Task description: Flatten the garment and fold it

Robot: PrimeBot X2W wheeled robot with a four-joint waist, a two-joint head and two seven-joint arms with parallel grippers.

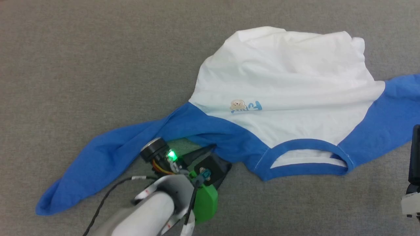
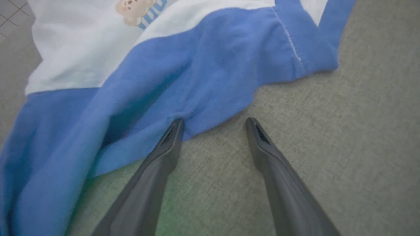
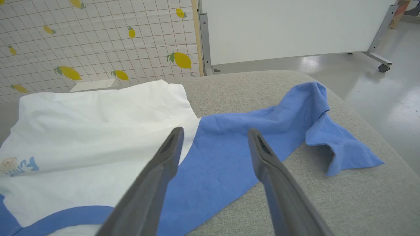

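Nearest, pale left forearm (image 1: 147, 213) angles low over grey woven surface (image 1: 82, 65). The left gripper (image 2: 213, 123) has its fingers spread, one tip at a blue sleeve's edge, holding nothing. The right gripper (image 3: 215, 131) is spread too, poised above the other sleeve. The soft white T-shirt with blue raglan sleeves (image 1: 288, 85) lies rumpled, collar toward the robot.

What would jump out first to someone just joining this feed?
The white T-shirt with bright blue sleeves lies rumpled across the grey surface, neckline toward the robot. The open left hand sits at the edge of the blue left-side sleeve, and the open right hand points at the other sleeve.
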